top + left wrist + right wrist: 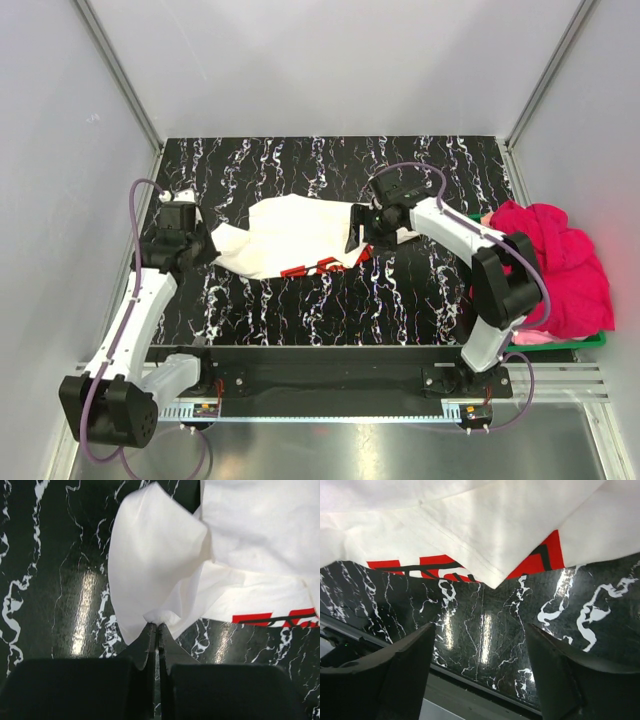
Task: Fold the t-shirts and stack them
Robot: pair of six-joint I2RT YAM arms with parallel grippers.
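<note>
Left arm reaches in from the table's left side; left gripper [203,246] [156,626] has its jaws pinched together on a gathered bit of white cloth, the left end of the white t-shirt [290,235] [240,530]; from that pinch the fabric fans out and up, one fold standing loose above the tabletop in the left wrist view.

White t-shirt lies crumpled across the middle of the black marble-patterned table [300,310], stretched between the two grippers; red print [320,267] [272,617] shows along its near edge, partly folded under.

Right gripper [365,232] [481,627] sits at the shirt's right end; its fingers [405,655] stand wide apart with only bare tabletop between them; a pointed corner of the shirt [492,582] hangs just ahead of the gap, not between the fingers; whether any cloth touches the gripper in the overhead view, cannot tell.

Far right: heap of magenta-pink t-shirts [560,260], unfolded, piled in a green basket [590,343] at the table's right edge, well apart from the white shirt; the right arm's elbow overlaps the heap's left side.
</note>
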